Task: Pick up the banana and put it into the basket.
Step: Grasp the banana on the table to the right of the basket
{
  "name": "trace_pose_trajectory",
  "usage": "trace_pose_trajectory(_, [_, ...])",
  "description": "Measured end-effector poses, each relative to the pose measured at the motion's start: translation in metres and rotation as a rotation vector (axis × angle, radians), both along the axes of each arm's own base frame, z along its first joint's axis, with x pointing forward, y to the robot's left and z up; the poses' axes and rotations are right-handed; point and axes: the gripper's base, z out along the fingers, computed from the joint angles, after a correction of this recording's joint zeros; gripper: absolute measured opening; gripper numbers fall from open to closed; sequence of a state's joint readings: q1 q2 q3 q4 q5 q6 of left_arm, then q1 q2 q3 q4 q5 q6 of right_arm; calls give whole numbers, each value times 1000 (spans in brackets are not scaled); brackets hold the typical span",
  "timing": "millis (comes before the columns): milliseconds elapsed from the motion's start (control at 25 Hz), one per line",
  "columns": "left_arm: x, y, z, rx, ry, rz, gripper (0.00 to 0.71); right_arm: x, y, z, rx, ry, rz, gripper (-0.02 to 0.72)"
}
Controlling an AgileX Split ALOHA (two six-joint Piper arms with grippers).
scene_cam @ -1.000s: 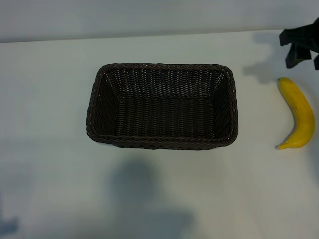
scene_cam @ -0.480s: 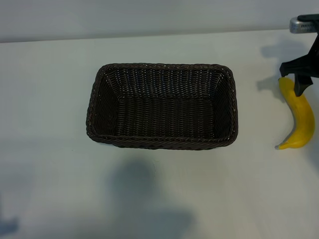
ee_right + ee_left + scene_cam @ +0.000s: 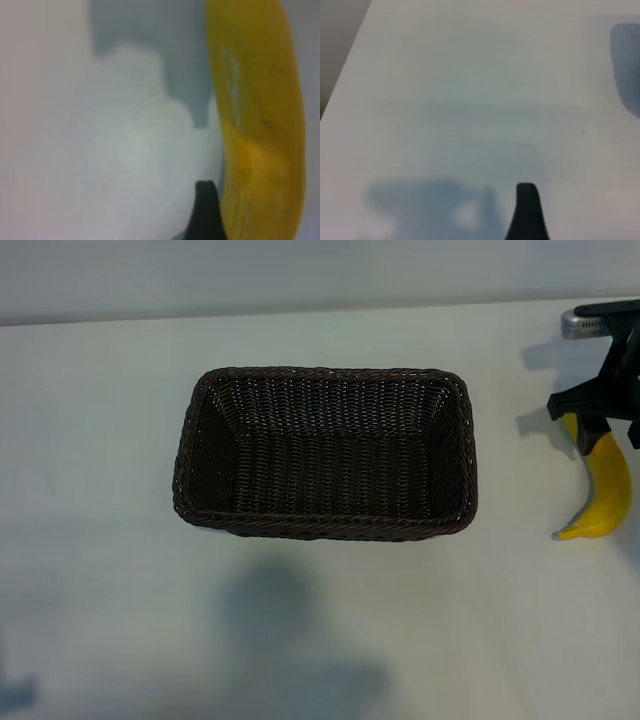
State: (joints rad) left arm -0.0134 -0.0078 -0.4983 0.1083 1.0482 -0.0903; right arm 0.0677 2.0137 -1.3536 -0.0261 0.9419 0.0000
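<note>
Spreading pale and bare across the whole exterior view, the worktop (image 3: 100, 620) carries just two things. The larger is the basket (image 3: 325, 530), dark woven wicker, lying lengthwise across the middle with nothing inside it. The smaller is the banana (image 3: 603, 495), resting flat on the worktop well apart from the basket, off its right-hand short wall near the view's right edge. Its long axis runs roughly from far to near, crosswise to the basket's length, with the curve bulging away from the basket and the pale stem tip at the near end, hooked back toward it.

The right claw (image 3: 600, 425) is directly over the banana's far end, covering that end from above, released and spread wide, holding nothing. In the right wrist view the banana (image 3: 255, 125) fills one side, with one dark fingertip (image 3: 206, 212) just beside its flank, so the fruit seems to lie between the spread fingers or close to it; whether anything touches cannot be told. A grasp here would take the banana near one end rather than mid-length, so it may tip when lifted.

The left claw (image 3: 527, 215) is parked over bare worktop, also spread and holding nothing, far from the fruit; the right arm is plainly the nearer one.
</note>
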Motion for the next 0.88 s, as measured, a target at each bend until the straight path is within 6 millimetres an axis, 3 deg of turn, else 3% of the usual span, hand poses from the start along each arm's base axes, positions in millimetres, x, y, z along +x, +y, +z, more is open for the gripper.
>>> trace_pose_trajectory(440, [0,0,0,0,0,0,571,4,-2,-30,-32,46,22,567])
trace_pose_trajectory(640, [0,0,0,0,0,0,571,4,-2,-33,-32,54,22,564])
trace_pose_trajectory(720, [0,0,0,0,0,0,571,5,-2,-33,-32,45,23,527])
trace_pose_trajectory(800, [0,0,0,0,0,0,571,4,-2,-33,-33,56,22,420])
trace_pose_trajectory(880, [0,0,0,0,0,0,571,4,-2,-29,-34,45,23,419])
